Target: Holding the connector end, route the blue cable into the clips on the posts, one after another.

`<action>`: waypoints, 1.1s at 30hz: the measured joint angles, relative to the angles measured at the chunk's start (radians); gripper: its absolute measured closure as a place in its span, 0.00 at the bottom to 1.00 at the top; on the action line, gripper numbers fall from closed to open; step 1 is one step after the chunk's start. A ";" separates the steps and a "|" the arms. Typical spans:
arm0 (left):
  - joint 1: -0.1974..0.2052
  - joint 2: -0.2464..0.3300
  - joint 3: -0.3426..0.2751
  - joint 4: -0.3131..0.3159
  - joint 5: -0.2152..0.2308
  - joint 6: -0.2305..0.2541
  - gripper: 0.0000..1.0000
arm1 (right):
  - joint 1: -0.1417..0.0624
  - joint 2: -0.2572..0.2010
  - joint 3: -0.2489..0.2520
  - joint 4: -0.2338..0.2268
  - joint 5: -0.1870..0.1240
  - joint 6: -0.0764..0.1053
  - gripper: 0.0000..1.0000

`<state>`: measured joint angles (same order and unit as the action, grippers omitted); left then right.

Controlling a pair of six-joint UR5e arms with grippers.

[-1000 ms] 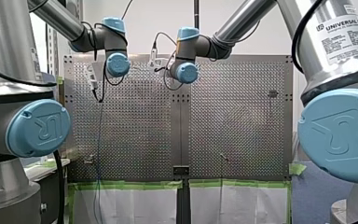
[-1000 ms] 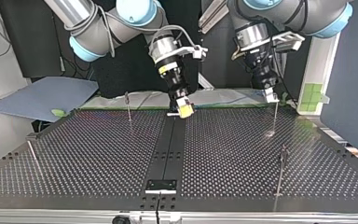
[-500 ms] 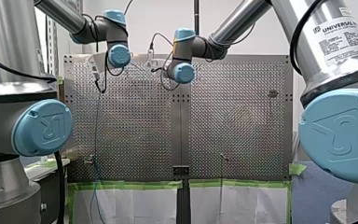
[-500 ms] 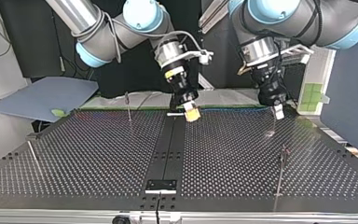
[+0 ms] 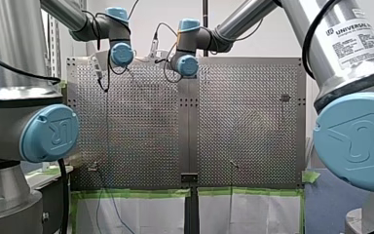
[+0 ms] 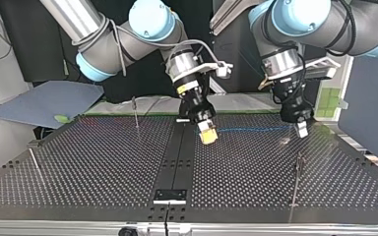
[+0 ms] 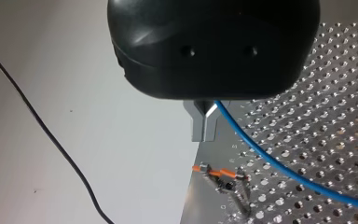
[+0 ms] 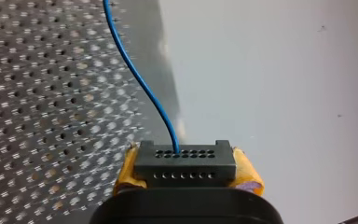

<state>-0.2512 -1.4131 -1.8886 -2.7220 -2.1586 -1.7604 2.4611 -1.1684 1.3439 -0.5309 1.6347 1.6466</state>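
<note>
Top view, left to right: my right gripper [image 6: 207,133] hangs over the middle of the perforated table [image 6: 103,162], with its yellow pads [image 8: 247,173] clenched on the connector [image 8: 185,163]. The blue cable [image 6: 256,130] runs from there in a near-straight line just above the table to my left gripper [image 6: 301,129]. That gripper's metal fingers [image 7: 205,127] are pinched together on the cable. A clip post [image 6: 297,177] stands on the camera's side of my left gripper; the cable isn't in it yet.

Handling, my read:
- The cable is thin, light and floppy. It only holds a line under tension, so it needs both holds.
- The connector is the rigid part and the right place to grip. The pads sit on its flanks, which is fine.
- The jacket is probably slick, and a hard pinch could kink it.

Look: a thin bright-blue round jacket leaving one hole in the connector, a small black block with rows of holes. In the front view the tail trails from my left gripper to the table's near edge and over it.
</note>
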 joint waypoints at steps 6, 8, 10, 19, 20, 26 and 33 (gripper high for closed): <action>0.030 -0.011 0.027 -0.015 0.026 -0.011 1.00 | 0.003 0.042 -0.062 0.031 -0.004 0.003 1.00; 0.043 -0.017 0.034 -0.025 0.039 -0.018 1.00 | 0.004 0.060 -0.079 0.040 -0.004 0.003 1.00; 0.061 -0.026 0.038 -0.038 0.058 -0.022 1.00 | 0.004 0.070 -0.088 0.043 -0.004 0.004 1.00; 0.150 -0.051 0.060 -0.069 0.146 -0.023 1.00 | 0.003 0.096 -0.129 0.052 -0.015 0.006 1.00; 0.160 -0.055 0.068 -0.076 0.156 -0.023 1.00 | 0.002 0.099 -0.133 0.053 -0.018 0.006 1.00; 0.217 -0.070 0.108 -0.097 0.213 -0.022 1.00 | -0.002 0.107 -0.150 0.055 -0.028 0.008 1.00; 0.243 -0.102 0.126 -0.107 0.286 -0.024 1.00 | -0.003 0.117 -0.178 0.060 -0.033 0.013 1.00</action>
<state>-0.0079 -1.5151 -1.7631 -2.8290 -1.8730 -1.7842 2.4577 -1.0514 1.1662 -0.4706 1.6020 1.6594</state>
